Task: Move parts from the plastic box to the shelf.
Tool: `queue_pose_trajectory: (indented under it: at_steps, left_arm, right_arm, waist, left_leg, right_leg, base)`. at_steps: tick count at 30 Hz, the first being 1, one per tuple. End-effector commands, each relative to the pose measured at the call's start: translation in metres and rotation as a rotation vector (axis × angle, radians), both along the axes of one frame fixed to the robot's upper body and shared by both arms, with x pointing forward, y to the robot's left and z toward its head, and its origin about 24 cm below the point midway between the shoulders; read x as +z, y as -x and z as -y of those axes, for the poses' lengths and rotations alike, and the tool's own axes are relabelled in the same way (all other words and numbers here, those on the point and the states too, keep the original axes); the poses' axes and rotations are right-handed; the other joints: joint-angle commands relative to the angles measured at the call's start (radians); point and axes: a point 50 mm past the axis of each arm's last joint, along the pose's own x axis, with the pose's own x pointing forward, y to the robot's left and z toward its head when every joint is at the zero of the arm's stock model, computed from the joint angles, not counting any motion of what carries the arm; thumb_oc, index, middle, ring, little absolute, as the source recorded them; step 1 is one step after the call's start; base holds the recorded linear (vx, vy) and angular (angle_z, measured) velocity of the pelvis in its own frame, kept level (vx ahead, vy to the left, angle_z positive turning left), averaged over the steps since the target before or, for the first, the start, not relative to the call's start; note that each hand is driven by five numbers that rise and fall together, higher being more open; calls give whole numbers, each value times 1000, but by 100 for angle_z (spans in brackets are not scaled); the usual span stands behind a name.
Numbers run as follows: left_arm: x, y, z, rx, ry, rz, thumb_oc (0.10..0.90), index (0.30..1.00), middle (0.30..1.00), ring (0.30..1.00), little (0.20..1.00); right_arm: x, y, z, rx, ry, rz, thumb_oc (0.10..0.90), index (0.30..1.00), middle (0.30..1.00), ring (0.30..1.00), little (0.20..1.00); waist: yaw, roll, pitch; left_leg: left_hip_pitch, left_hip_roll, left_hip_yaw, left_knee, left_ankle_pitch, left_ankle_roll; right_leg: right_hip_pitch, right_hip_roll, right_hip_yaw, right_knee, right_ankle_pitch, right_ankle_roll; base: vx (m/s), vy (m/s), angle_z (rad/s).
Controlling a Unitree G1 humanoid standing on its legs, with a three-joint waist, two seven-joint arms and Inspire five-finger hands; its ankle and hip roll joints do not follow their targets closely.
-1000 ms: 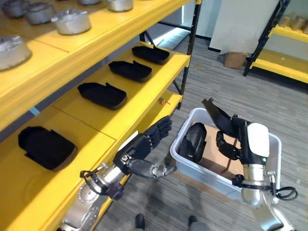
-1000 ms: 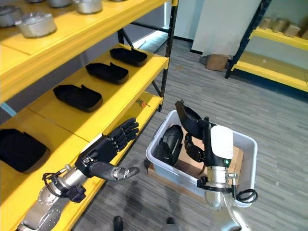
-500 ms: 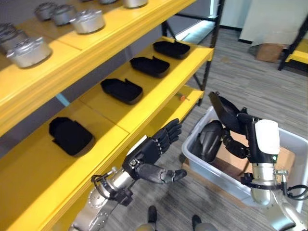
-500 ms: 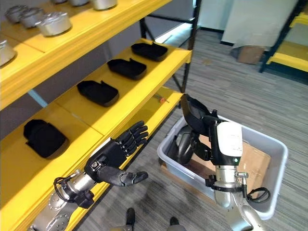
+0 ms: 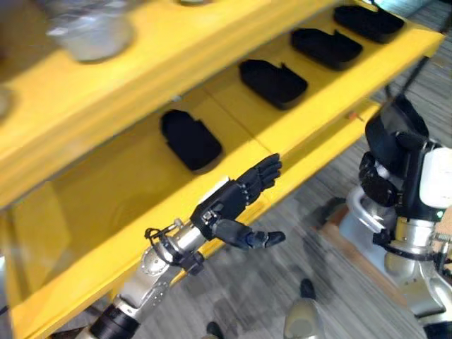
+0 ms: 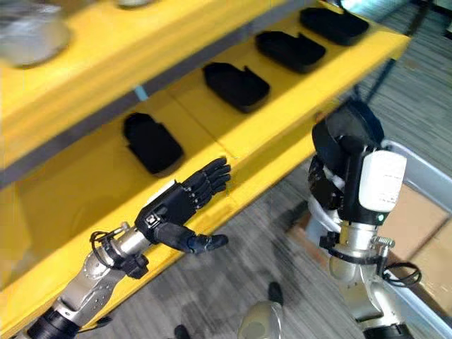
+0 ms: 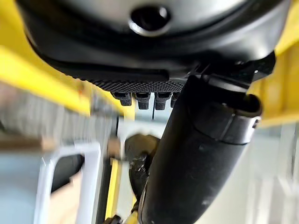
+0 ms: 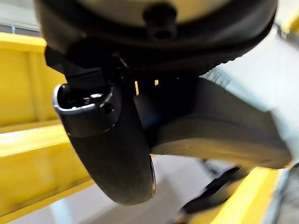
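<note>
**Black part held up beside the yellow shelf**

A yellow shelf rack [image 5: 296, 141] is seen running across the scene, largest of all that is shown. On its middle level four black parts are laid in a row: one [image 5: 191, 140] beside the left hand, a second [image 5: 272, 82] further along, a third [image 5: 326, 47] past it, and a fourth [image 5: 367, 22] at the far end. On the upper level a silver metal casting [image 5: 90, 35] is seen, blurred.

A grey plastic box [image 6: 427, 176] is seen behind and beneath the right arm, with brown cardboard [image 6: 417, 226] lying in its bottom. Grey plank flooring [image 5: 282, 282] is spread below the rack.

A black part [image 6: 346, 131] is carried in the right hand [image 5: 378, 185], raised level with the front lip of the middle shelf and just off it, well apart from the left hand. In the right wrist view this part [image 8: 219, 130] is seen lying against the palm, with the thumb [image 8: 112, 149] curled alongside it; the fingers are closed round it.

The left hand [image 5: 229, 205] is held out in front of the shelf lip, its fingers [image 5: 261, 173] straight and spread toward the shelf and the thumb stuck out to the side. Nothing is held in it.
</note>
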Motion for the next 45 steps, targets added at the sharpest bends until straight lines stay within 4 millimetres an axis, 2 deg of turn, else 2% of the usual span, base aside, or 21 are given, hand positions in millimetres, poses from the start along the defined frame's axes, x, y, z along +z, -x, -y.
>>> queue_pose_trajectory:
  at_steps: [1,6,7,10,11,14,15,16,18,19,21,24,25,27,35,36,38,39,43,45]
  left_arm:
    - [38,14,-3,1,116,210,900,1000,1000,1000,1000]
    - [36,19,-15,38,76,208,900,1000,1000,1000,1000]
    - [35,22,-23,60,59,214,900,1000,1000,1000,1000]
    - [35,23,-27,65,45,221,900,1000,1000,1000,1000]
    - [37,24,-30,73,38,236,900,1000,1000,1000,1000]
    - [38,25,-34,73,44,246,900,1000,1000,1000,1000]
    - [38,26,-34,72,40,249,900,1000,1000,1000,1000]
    - [38,26,-33,70,34,253,900,1000,1000,1000,1000]
    - [40,25,-31,49,39,254,900,1000,1000,1000,1000]
    - [41,25,-31,47,46,254,900,1000,1000,1000,1000]
    - [44,24,-30,50,79,259,900,1000,1000,1000,1000]
    - [46,20,-23,11,101,251,900,1000,1000,1000,1000]
    - [47,18,-20,-11,107,249,900,1000,1000,1000,1000]
    - [48,17,-18,-28,116,251,900,1000,1000,1000,1000]
    - [45,17,-15,-4,122,231,900,1000,1000,1000,1000]
    - [43,18,-15,-10,113,222,900,1000,1000,1000,1000]
    - [43,18,-16,-13,107,221,900,1000,1000,1000,1000]
    - [43,18,-15,-22,94,213,900,1000,1000,1000,1000]
    - [42,18,-14,-38,69,200,900,1000,1000,1000,1000]
    - [42,18,-14,-44,67,196,900,1000,1000,1000,1000]
  right_arm:
    - [52,2,-24,161,89,266,400,300,300,300,300]
    - [57,0,-28,148,86,257,400,300,300,300,300]
    - [60,0,-30,146,86,259,400,300,300,300,300]
    - [62,0,-30,141,82,264,400,300,300,300,300]
    - [62,0,-32,137,89,274,400,300,300,300,300]
    - [62,0,-38,144,95,280,400,300,300,300,300]
    - [62,-1,-38,144,96,281,400,300,300,300,300]
    - [62,-1,-40,146,100,281,400,300,300,300,300]
    - [64,2,-40,148,125,290,400,300,300,300,300]
    - [64,4,-40,151,140,294,400,300,300,300,300]
    - [65,7,-40,171,183,302,400,300,300,300,300]
    - [65,9,-39,170,228,307,400,300,300,300,300]
    - [65,12,-36,175,257,311,400,300,300,300,300]
    - [65,17,-33,195,289,316,400,300,300,300,300]
    - [69,26,-55,369,387,345,400,300,300,300,300]
    - [70,27,-65,432,425,372,400,300,300,300,300]
    - [70,28,-70,461,447,378,400,300,300,300,300]
    - [71,29,-77,512,494,398,400,300,300,300,300]
    - [72,30,-84,564,539,415,400,300,300,300,300]
    - [73,30,-87,595,555,427,400,300,300,300,300]
  waist:
    - [14,-10,-150]
    - [69,-39,-158]
    - [95,-51,-160]
    - [111,-60,-160]
    - [127,-70,-158]
    - [153,-79,-149]
    - [154,-81,-148]
    - [153,-83,-147]
    - [138,-87,-147]
    - [135,-88,-148]
    - [125,-96,-145]
    - [94,-102,-151]
    - [71,-101,-154]
    - [49,-96,-161]
    - [46,-90,-174]
    - [54,-88,-177]
    - [58,-87,-179]
    - [63,-84,-182]
    - [69,-83,-186]
    - [68,-85,-184]
  left_leg:
    - [-84,27,-35,-2,-34,61]
    - [-79,-23,-34,-27,-55,90]
    - [-77,-42,-27,-35,-63,102]
    - [-77,-51,-20,-38,-67,110]
    - [-77,-66,-2,-41,-73,119]
    - [-68,-79,36,-46,-87,133]
    - [-67,-83,39,-47,-88,137]
    - [-68,-86,37,-47,-88,142]
    - [-80,-96,11,-41,-94,159]
    - [-85,-100,6,-38,-95,163]
    - [-100,-120,-24,-28,-104,178]
    - [-114,-151,-105,-32,-104,186]
    - [-113,-166,-148,-38,-101,188]
    - [-115,-177,-186,-48,-95,187]
    - [-112,-189,-206,-49,-94,180]
    - [-111,-189,-203,-47,-97,178]
    - [-110,-189,-201,-44,-98,176]
    - [-109,-190,-199,-35,-104,175]
    - [-107,-191,-186,-7,-121,173]
    - [-117,-198,-162,52,-152,174]
  right_leg:
    - [52,111,-20,-22,-95,0]
    - [83,62,-88,-100,-31,45]
    - [94,39,-119,-137,10,61]
    - [95,25,-140,-152,37,69]
    - [91,6,-168,-160,68,79]
    - [75,-16,-232,-115,81,87]
    - [68,-13,-230,-101,78,87]
    - [62,0,-220,-81,62,82]
    - [54,82,-168,-33,-31,58]
    - [52,103,-161,-20,-52,51]
    - [35,180,-123,18,-114,21]
    - [31,274,10,-7,-125,-24]
    - [34,313,86,-21,-124,-40]
    - [36,338,151,-44,-112,-48]
    - [58,343,183,-111,-77,-46]
    - [63,343,182,-120,-76,-47]
    - [67,342,178,-126,-75,-47]
    - [73,339,176,-134,-73,-48]
    - [82,334,170,-146,-70,-51]
    - [81,328,164,-138,-72,-52]
  base:
    - [-25,221,47]
    - [-70,281,40]
    - [-96,246,31]
    - [-100,201,10]
    - [-164,278,3]
    - [-115,207,1]
    - [-66,125,-13]
    - [-59,118,-8]
    - [-40,102,13]
    - [-45,73,70]
    - [-55,55,86]
    - [1,10,41]
    - [9,17,56]
    - [1,8,61]
    - [23,-64,7]
    - [23,-109,5]
    - [44,-136,10]
    - [58,-149,14]
    - [39,-92,8]
    - [-1,-62,10]
